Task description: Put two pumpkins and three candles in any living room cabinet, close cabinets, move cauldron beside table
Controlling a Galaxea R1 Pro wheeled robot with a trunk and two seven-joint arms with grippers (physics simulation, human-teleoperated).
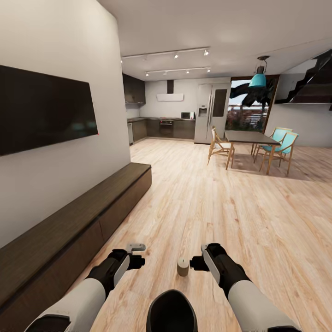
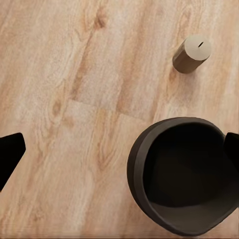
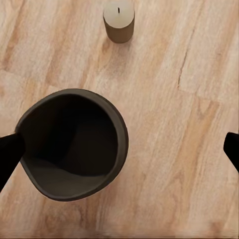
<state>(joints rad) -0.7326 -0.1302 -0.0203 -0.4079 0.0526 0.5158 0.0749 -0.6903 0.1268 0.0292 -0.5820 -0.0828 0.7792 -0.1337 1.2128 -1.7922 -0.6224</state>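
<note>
Short tan-brown cylindrical candle (image 1: 183, 267) with a pale flat top and dark wick, upright on the pale wood plank floor (image 1: 230, 207), between the two grippers. Round black cauldron (image 1: 171, 311) with flared rim just beside it, nearer the robot, standing on the floor, its dark hollow holding nothing visible. Left gripper (image 1: 136, 255) and right gripper (image 1: 197, 263) held low and forward over the floor, forearms slanting inward; both spread wide with dark fingertips (image 2: 10, 149) at the wrist views' sides, nothing held. Long low dark brown wooden cabinet (image 1: 69, 230) along the white wall to the left, fronts shut. Broad open floor ahead, reaching to a dark dining table (image 1: 251, 137) with wooden chairs.
</note>
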